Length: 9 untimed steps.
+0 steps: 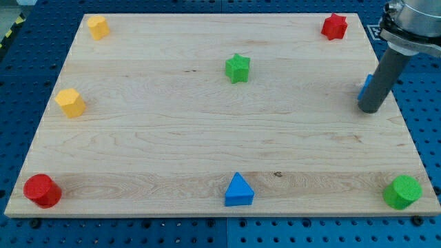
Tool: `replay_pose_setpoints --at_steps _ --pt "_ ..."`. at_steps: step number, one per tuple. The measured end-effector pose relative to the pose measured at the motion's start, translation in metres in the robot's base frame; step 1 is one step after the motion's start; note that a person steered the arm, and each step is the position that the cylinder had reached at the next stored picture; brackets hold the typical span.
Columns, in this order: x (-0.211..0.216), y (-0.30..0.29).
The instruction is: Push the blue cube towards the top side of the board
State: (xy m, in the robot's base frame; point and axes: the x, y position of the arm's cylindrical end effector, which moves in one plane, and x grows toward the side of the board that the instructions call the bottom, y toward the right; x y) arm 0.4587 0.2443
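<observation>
Wooden board on blue pegboard table. My tip down at board's right edge, holding nothing, plain rod only. Blue cube mostly hidden behind rod, only sliver showing on rod's left; touching or apart, cannot tell. Red star toward top right. Green star top centre. Green cylinder bottom right. Blue triangle bottom centre. Yellow blocks at left, shapes unclear. Red cylinder bottom left.
</observation>
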Motion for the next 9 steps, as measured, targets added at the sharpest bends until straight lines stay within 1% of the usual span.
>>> replay_pose_setpoints --at_steps 1,2,3,5,8,9 --pt "0.008 0.017" --pt "0.006 0.038" --pt "-0.003 0.042" --pt "-0.021 0.021" --pt "-0.041 0.013" --pt "-0.045 -0.003"
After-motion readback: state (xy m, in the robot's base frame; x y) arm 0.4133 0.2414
